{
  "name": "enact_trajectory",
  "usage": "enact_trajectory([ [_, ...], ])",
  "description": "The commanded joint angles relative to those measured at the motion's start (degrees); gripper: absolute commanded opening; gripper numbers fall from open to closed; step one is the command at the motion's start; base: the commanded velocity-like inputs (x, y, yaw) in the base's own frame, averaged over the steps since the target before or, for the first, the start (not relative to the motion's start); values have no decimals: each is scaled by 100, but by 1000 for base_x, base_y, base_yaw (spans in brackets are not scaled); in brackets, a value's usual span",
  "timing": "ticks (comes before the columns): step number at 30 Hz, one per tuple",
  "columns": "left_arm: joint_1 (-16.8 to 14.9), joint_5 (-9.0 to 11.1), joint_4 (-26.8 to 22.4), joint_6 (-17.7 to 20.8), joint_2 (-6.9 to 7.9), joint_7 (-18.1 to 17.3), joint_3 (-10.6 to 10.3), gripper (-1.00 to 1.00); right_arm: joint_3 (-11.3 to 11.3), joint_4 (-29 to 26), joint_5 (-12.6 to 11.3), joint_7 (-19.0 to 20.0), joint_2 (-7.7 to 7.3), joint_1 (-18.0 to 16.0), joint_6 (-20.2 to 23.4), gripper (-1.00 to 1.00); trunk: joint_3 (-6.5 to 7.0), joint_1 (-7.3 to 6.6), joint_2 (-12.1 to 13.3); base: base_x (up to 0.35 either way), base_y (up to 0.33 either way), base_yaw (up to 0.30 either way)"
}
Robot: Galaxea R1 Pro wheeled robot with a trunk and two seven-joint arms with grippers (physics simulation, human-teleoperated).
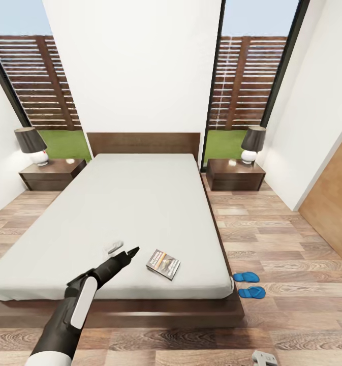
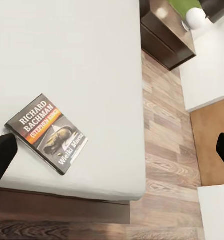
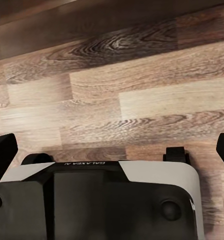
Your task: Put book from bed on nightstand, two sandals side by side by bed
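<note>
The left arm (image 1: 71,310) is matte black with a white elongated panel along the forearm, tapering to slim black fingers (image 1: 131,252). The robot base (image 3: 99,200) is black with white shell and reversed "GALAXEA" lettering

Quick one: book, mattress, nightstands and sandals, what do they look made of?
Book: thin paperback, printed card cover, slight sheen. Mattress: plain light-grey, matte, looks like fabric, though no weave shows. Nightstands: dark brown wood, glossy tops, judging by the reflections on them. Sandals: bright blue, flat, probably foam or rubber; too small to confirm.
</note>
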Motion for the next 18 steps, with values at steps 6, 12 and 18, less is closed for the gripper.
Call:
enact_trajectory([
  [6, -4, 21, 40, -67, -26, 2, 16, 100, -52, -3, 27, 25, 1, -4, 12, 100, -55, 3, -12, 0, 0, 0],
  [12, -9, 20, 49, -88, -3, -4, 20, 100, -53, -5, 28, 20, 0, -4, 12, 100, -109, 3, -12, 87, 0, 0],
  [18, -6, 12, 62, -90, -7, -5, 7, 100, -54, -4, 28, 20, 2, -4, 11, 100, -163, 3, -12, 138, 0, 0],
])
